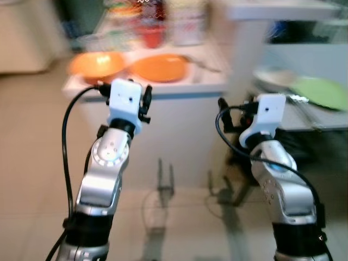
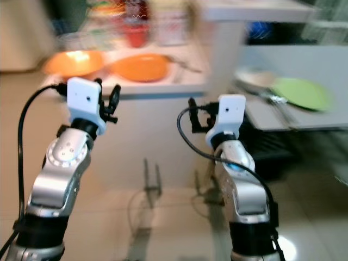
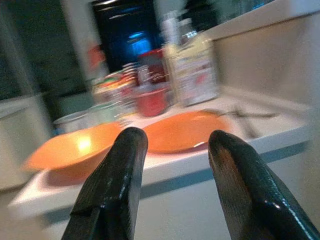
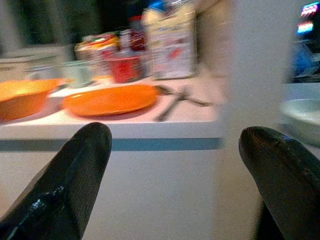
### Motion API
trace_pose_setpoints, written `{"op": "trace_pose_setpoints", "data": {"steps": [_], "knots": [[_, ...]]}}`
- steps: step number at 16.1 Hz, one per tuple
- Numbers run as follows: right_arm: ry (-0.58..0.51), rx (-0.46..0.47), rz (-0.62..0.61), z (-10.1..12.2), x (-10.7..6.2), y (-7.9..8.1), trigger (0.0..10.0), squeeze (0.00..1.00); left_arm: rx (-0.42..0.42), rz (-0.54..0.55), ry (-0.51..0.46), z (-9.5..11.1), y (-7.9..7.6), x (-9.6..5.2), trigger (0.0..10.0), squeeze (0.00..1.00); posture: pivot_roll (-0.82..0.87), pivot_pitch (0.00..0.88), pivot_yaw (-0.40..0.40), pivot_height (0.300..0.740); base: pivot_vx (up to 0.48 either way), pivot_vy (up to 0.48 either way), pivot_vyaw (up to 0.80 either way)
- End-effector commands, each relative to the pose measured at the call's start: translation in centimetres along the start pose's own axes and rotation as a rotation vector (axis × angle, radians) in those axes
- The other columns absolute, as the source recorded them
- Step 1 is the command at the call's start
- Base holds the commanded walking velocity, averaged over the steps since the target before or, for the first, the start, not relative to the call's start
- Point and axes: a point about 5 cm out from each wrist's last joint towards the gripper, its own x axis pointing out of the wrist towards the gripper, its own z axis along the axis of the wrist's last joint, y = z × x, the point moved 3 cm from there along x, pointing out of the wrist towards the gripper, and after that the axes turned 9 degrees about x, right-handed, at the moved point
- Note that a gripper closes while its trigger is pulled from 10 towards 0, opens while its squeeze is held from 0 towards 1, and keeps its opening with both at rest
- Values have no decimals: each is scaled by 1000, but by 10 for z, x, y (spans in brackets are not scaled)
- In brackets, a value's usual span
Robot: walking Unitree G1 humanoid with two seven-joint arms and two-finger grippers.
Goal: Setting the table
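Note:
An orange bowl (image 1: 97, 64) and an orange plate (image 1: 160, 67) lie side by side on a white counter (image 1: 179, 89) ahead of me. A fork and other cutlery (image 4: 175, 100) lie just right of the plate. My left gripper (image 3: 175, 150) is raised short of the counter's edge, open and empty, facing the bowl (image 3: 70, 150) and plate (image 3: 182, 130). My right gripper (image 4: 175, 145) is held lower and to the right, wide open with nothing between its fingers. The head views are blurred.
A red cup (image 1: 153, 35), a white carton (image 1: 187, 22) and jars crowd the back of the counter. To the right, a lower table (image 1: 315, 117) carries a green plate (image 1: 321, 91) and a pale dish (image 4: 302, 112). A white pillar (image 1: 244, 49) stands between them. Tiled floor lies below.

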Motion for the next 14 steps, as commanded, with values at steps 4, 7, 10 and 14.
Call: {"op": "trace_pose_setpoints", "data": {"steps": [4, 7, 10, 14], "knots": [[-29, 2, 43, 10, 10, 11, 10000, 0, 35, 18, -20, 8, 11, 5, 10000, 0, 13, 0, 27, 740, 358, 0, 800], [-48, 10, 63, 14, 14, 15, 10000, 0, 64, 14, -36, 14, 16, 5, 10000, 0, 19, 0, 26, 740, 363, 0, 800], [-70, 17, 90, 21, 20, 20, 10000, 0, 68, 25, -26, 11, 20, 2, 10000, 0, 28, 0, 17, 740, 364, 0, 800], [-166, 33, 134, 57, 29, 31, 10000, 0, 77, 30, -15, 7, 24, -2, 10000, 0, 40, 0, 5, 740, 368, 0, 600]]}}
